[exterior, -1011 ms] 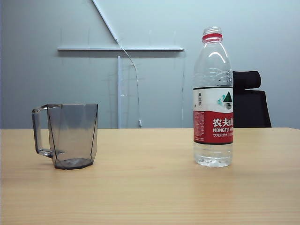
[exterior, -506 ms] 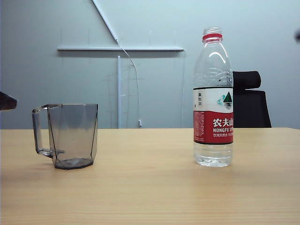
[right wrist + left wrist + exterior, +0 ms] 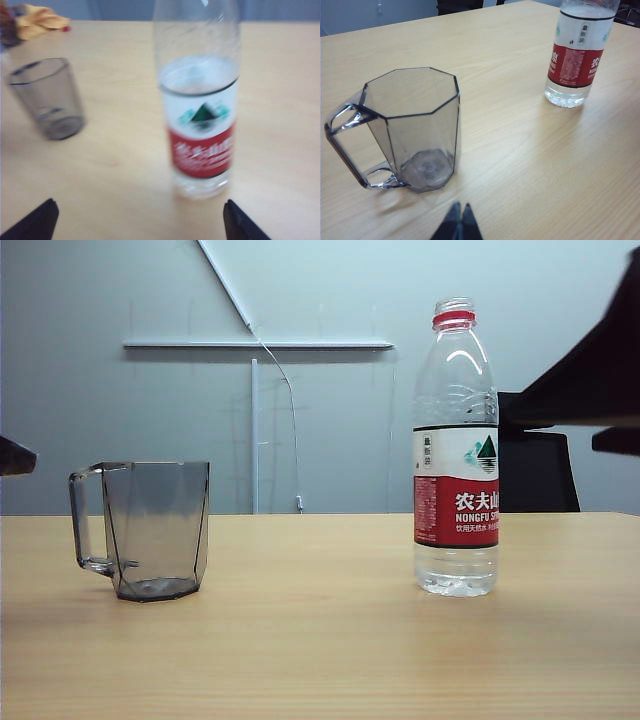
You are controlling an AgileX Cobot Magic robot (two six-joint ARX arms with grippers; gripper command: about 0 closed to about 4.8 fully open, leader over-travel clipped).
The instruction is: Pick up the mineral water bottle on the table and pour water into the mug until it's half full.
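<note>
The mineral water bottle (image 3: 456, 450) stands upright on the table (image 3: 320, 640), right of centre, with no cap on. Water (image 3: 197, 77) fills it to just above the label. The smoky-grey mug (image 3: 155, 530) stands at the left, empty, with its handle pointing left. My right gripper (image 3: 552, 426) hangs open above the table just right of the bottle and does not touch it. In the right wrist view the bottle (image 3: 200, 110) stands ahead of the wide-open right gripper (image 3: 139, 207). My left gripper (image 3: 459, 212) is shut, a short way from the mug (image 3: 410, 125). Only its tip (image 3: 15, 455) shows at the left edge of the exterior view.
A black chair (image 3: 535, 475) stands behind the table on the right. A white rail and cable run along the grey wall (image 3: 260, 345). Something orange-yellow (image 3: 40, 20) lies at the table's far side beyond the mug (image 3: 47, 97).
My right arm has swung in from the right edge, up beside the bottle. The left gripper's tip appeared at the left edge half a second ago and has stayed there. Bottle and mug have not moved.
</note>
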